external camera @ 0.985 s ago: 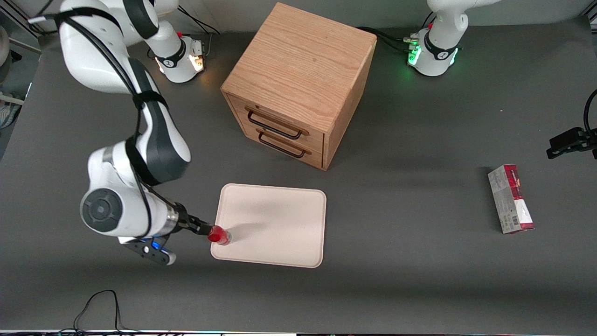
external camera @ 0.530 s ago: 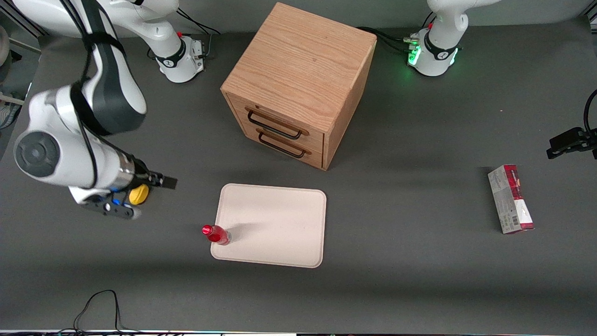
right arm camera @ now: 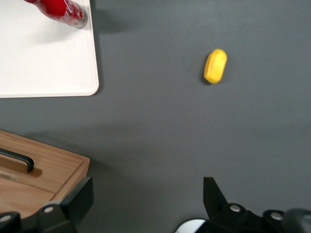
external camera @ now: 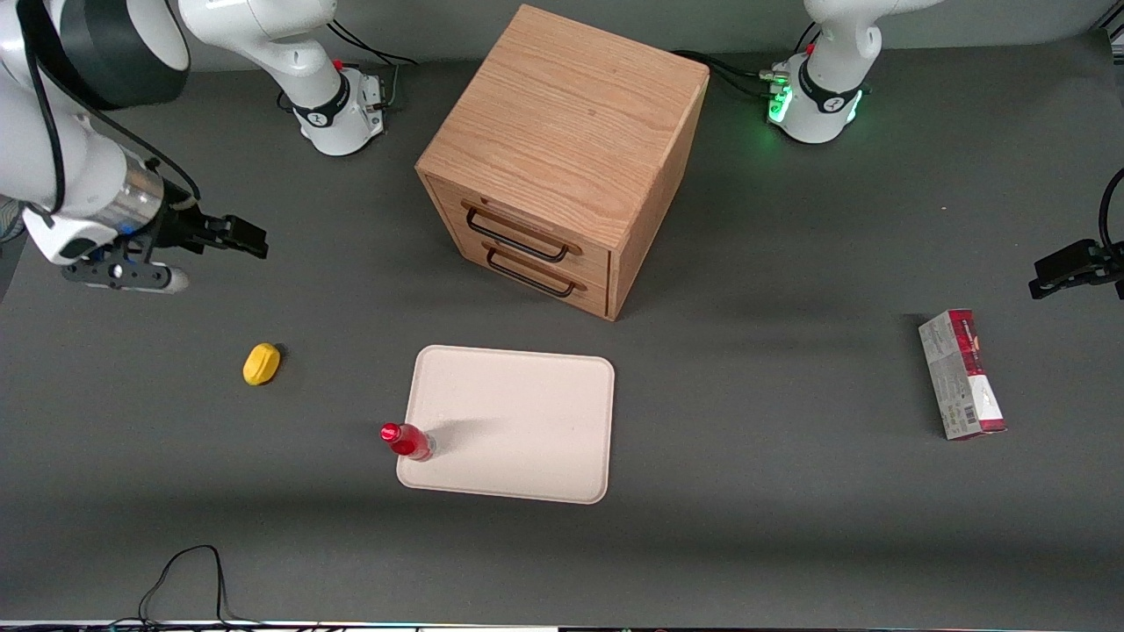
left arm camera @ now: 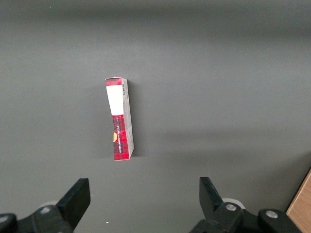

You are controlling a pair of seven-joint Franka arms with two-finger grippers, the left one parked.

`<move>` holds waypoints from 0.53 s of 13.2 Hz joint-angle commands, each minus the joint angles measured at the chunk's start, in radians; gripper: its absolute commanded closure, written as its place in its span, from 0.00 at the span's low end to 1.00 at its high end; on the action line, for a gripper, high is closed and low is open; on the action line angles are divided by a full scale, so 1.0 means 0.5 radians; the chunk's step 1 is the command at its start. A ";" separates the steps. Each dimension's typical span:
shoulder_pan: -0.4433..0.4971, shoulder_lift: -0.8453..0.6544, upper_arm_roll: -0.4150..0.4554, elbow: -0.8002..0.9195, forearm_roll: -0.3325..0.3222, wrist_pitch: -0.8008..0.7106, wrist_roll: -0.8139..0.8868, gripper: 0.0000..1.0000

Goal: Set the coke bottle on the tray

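The coke bottle (external camera: 407, 441), small, glossy red with a red cap, stands upright on the cream tray (external camera: 518, 426), at the tray's corner nearest the front camera toward the working arm's end. In the right wrist view the bottle (right arm camera: 63, 10) stands on the tray's corner (right arm camera: 53, 63). My gripper (external camera: 250, 235) is open and empty, raised above the table, well away from the bottle and farther from the front camera than it. Its fingers (right arm camera: 77, 196) show spread wide in the wrist view.
A wooden two-drawer cabinet (external camera: 562, 158) stands farther from the front camera than the tray. A small yellow object (external camera: 261, 363) lies on the table between gripper and bottle; it also shows in the right wrist view (right arm camera: 215, 66). A red-and-grey carton (external camera: 961, 375) lies toward the parked arm's end.
My gripper let go of the bottle, which stays upright on the tray corner, and has drawn up and away from the front camera. The yellow object is now uncovered.
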 commanded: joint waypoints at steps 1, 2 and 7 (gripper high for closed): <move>-0.022 -0.106 -0.014 -0.022 -0.038 -0.100 -0.104 0.00; -0.107 -0.116 0.007 -0.019 -0.035 -0.140 -0.153 0.00; -0.314 -0.088 0.173 0.177 -0.010 -0.370 -0.209 0.00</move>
